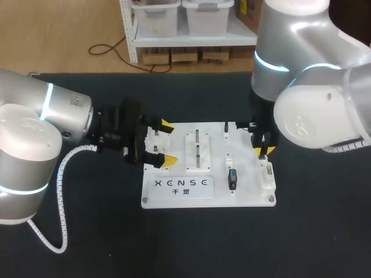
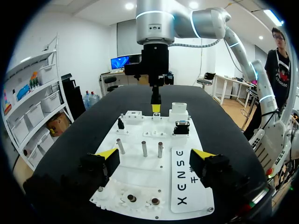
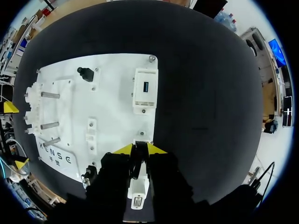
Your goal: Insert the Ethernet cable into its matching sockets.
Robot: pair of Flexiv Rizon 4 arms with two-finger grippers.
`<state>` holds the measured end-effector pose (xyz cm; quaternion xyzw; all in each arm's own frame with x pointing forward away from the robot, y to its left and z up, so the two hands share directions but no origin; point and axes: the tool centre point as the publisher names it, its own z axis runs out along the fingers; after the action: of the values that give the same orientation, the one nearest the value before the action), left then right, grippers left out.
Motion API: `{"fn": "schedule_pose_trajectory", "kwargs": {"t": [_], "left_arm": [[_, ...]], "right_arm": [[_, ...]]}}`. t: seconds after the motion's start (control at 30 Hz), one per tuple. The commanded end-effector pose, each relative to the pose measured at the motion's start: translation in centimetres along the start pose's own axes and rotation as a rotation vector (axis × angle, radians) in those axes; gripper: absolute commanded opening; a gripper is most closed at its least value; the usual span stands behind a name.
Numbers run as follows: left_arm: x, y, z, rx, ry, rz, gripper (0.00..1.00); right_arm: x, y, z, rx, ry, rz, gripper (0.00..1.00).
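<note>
Black table (image 1: 104, 243); 1 white fixture board (image 1: 214, 145) lying flat mid-table.

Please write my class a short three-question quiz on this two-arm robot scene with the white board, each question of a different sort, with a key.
1. True or false: the left gripper is open, with one finger to each side at the edge of the white board.
2. Multiple choice: how many upright metal pins stand in a row near the board's middle? A) two B) three C) five
3. Short answer: which gripper is at the board's far right corner in the head view?

Key: 1 true; 2 B; 3 the right gripper.
</note>
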<state>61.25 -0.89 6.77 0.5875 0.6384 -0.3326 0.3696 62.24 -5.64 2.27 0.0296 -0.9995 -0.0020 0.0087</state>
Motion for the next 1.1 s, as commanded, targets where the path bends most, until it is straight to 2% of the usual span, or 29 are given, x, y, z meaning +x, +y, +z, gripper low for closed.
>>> {"fn": "schedule_pose_trajectory", "kwargs": {"t": [0.03,0.53,0.63,0.67,0.7,1.1], "left_arm": [[0.2,-0.1,0.0,-0.003,-0.006,0.003,1.0],[0.2,-0.1,0.0,-0.003,-0.006,0.003,1.0],[0.2,-0.1,0.0,-0.003,-0.006,0.003,1.0],[0.2,-0.1,0.0,-0.003,-0.006,0.003,1.0],[0.2,-0.1,0.0,-0.003,-0.006,0.003,1.0],[0.2,-0.1,0.0,-0.003,-0.006,0.003,1.0]], "right_arm": [[-0.2,0.1,1.0,0.004,0.007,-0.001,0.0],[-0.4,-0.2,1.6,0.013,0.012,0.01,0.0],[-0.5,-0.1,1.0,-0.021,-0.019,0.001,0.0],[-0.6,0.0,0.6,-0.029,-0.033,-0.005,0.39],[-0.6,0.1,0.3,-0.032,-0.048,-0.025,1.0],[-0.6,0.1,0.3,-0.032,-0.048,-0.025,1.0]]}}
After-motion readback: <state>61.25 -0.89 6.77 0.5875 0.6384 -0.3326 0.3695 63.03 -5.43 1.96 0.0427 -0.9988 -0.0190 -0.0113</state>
